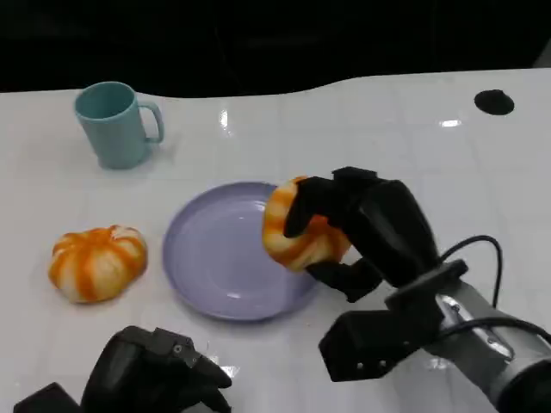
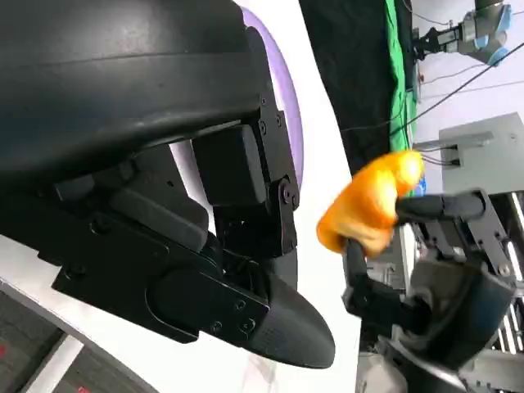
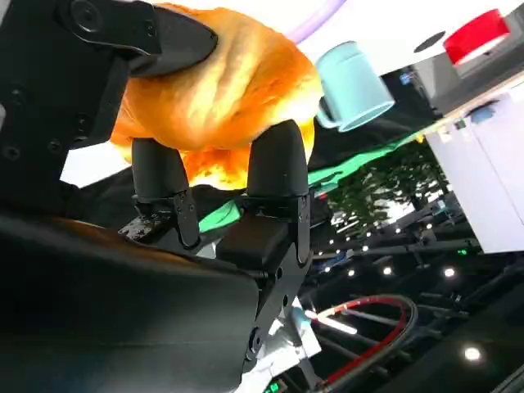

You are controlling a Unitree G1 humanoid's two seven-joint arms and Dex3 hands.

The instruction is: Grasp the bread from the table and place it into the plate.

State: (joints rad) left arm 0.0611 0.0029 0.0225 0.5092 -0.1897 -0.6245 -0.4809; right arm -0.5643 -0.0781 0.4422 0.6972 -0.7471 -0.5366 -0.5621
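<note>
so the white surface (image 1: 413, 146) has the lavender plate (image 1: 215, 258) in the middle, and the right hand (image 1: 370, 228) has its fingers (image 1: 301, 206) clamped around the bread (image 1: 297, 232) over the plate's right rim, so looks like mid-placing, next it should lower and let go.

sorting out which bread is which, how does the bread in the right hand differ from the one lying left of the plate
The held bread is gripped by the right hand over the right rim of the plate; the other bread rests on the table, apart from the plate and untouched. The held one is partly hidden by fingers; the other shows whole. Both are round, orange with pale stripes.
</note>
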